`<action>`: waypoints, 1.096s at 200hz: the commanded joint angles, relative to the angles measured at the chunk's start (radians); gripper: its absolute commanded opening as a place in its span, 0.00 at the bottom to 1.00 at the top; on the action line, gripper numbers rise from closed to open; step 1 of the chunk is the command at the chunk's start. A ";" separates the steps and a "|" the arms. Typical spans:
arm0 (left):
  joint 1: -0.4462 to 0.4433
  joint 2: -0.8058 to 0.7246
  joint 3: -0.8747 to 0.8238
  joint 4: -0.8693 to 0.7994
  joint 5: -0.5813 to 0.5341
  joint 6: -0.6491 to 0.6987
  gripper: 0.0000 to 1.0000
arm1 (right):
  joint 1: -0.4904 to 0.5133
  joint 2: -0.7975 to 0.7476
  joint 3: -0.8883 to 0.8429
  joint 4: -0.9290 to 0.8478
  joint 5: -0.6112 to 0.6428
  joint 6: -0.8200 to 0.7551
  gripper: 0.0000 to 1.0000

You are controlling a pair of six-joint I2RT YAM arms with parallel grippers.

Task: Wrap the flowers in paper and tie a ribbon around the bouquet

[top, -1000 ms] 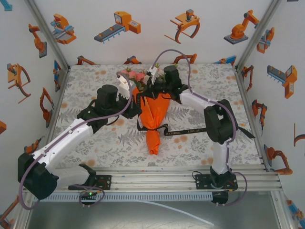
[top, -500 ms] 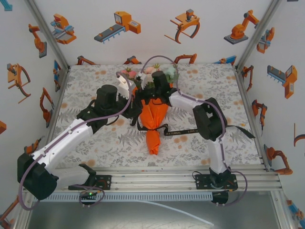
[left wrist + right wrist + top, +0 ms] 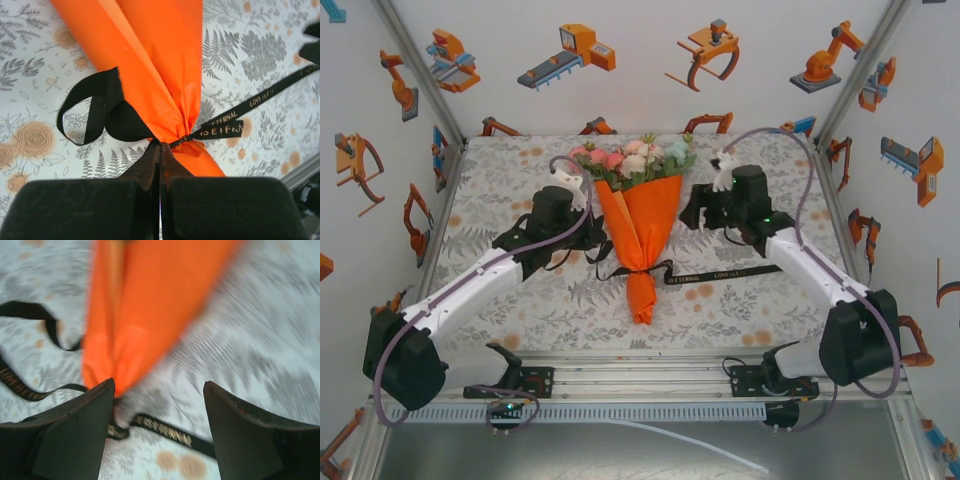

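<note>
Reaching in from its base at the near left, the left arm (image 3: 470, 285) is stretching long and low across the tablecloth (image 3: 520, 170), its wrist bending toward the bouquet (image 3: 642, 215). The left gripper (image 3: 160, 150) is pressing its fingers flat together, tips held above the knot of the black ribbon (image 3: 220, 120) where it is cinching the orange paper (image 3: 150, 50); whether any ribbon is pinched between them is not clear. The right arm (image 3: 810, 270) is folding at an elbow out by the near right corner, forearm angling back inward, and the right gripper (image 3: 159, 390) is holding its fingers (image 3: 75, 435) spread wide, empty, beside the cone's right edge without touching it. The bouquet is lying mid-table, the flowers (image 3: 630, 160) pointing at the far edge, one ribbon tail trailing right
</note>
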 commanded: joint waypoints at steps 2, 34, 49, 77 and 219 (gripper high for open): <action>0.014 -0.041 -0.019 0.062 -0.036 -0.091 0.00 | -0.161 -0.001 -0.021 -0.304 0.247 0.190 0.65; 0.015 -0.081 -0.024 0.091 0.024 -0.022 0.00 | -0.189 0.062 -0.015 -0.416 0.275 0.263 0.67; 0.014 -0.101 -0.031 0.111 0.049 0.004 0.00 | -0.201 0.129 0.001 -0.468 0.369 0.327 0.71; 0.012 -0.127 -0.037 0.141 0.106 0.051 0.00 | -0.252 0.235 0.044 -0.519 0.378 0.371 0.72; 0.009 -0.086 -0.025 0.141 0.107 0.074 0.00 | -0.241 0.327 -0.010 -0.500 0.193 0.683 0.67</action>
